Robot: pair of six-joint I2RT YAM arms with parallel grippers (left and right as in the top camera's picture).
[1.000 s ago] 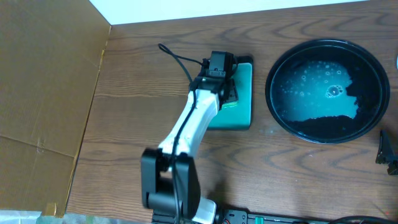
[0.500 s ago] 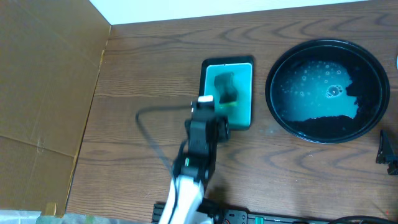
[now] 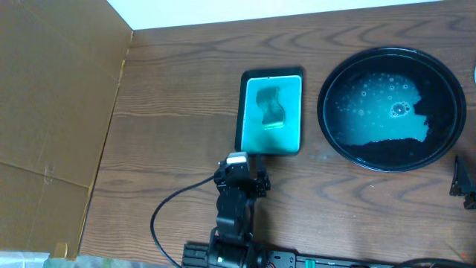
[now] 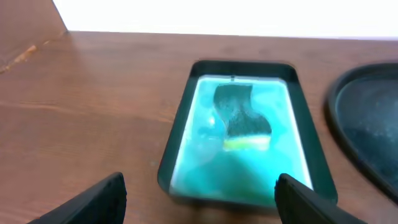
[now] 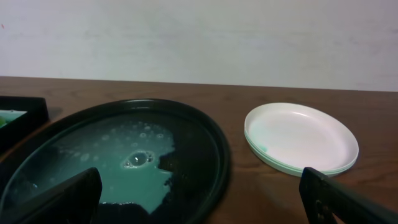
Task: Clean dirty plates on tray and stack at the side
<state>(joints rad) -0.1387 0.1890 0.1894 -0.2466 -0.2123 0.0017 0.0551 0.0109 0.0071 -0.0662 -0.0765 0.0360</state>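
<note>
The black tray point(image 3: 321, 104) stands at the right and holds foamy blue-green water, with no plate on it. In the right wrist view white plates point(image 5: 301, 138) lie stacked on the table just right of the tray point(image 5: 221, 155). My right gripper point(image 5: 202, 208) is open and empty, low in front of the tray's rim; in the overhead view it sits at the right edge point(image 3: 465, 182). My left gripper point(image 3: 239, 170) is open and empty, pulled back in front of the teal dish point(image 3: 296, 112); in the left wrist view point(image 4: 199, 208) nothing lies between its fingers.
A sponge point(image 3: 269, 106) lies in the teal dish's water, also seen in the left wrist view point(image 4: 241, 118). A large cardboard sheet point(image 3: 52, 126) covers the table's left side. The tray's edge point(image 4: 367, 124) is right of the dish.
My left arm has drawn back from over the teal dish toward the table's front edge, leaving the sponge lying in the dish. The right gripper has not moved.
</note>
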